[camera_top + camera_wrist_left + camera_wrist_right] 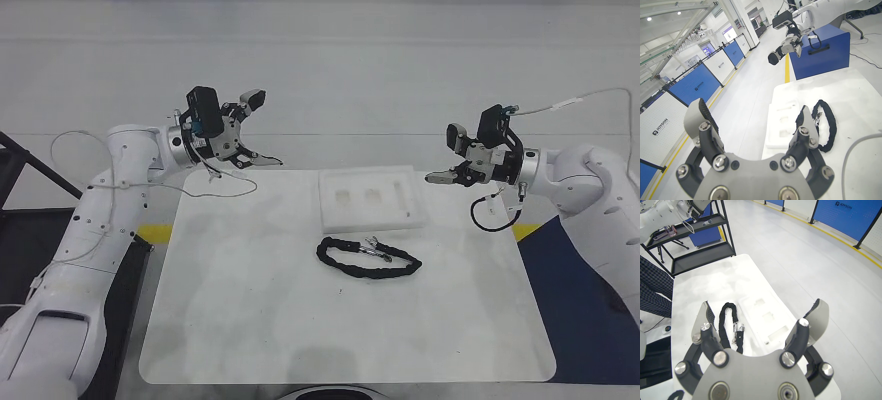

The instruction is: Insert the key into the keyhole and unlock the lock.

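Observation:
A black fabric-covered chain lock (365,258) lies curled in the middle of the white table (250,320). Its silver metal ends (375,246) lie together at the middle of the loop; small metal pieces that may be the key rest beside them (734,340). My left gripper (262,130) hangs open above the table's far left corner, holding nothing. My right gripper (446,157) hangs open off the far right corner, also holding nothing. The left wrist view has the chain (829,121) past the open fingers (751,109). The right wrist view has it (728,317) under the open gripper (762,308).
A white foam tray (372,197) with three recesses sits at the table's far edge, just behind the chain. A blue box (821,51) stands off the right side. A black shelf rack (702,247) and a person's checked garment (653,289) are off the left side.

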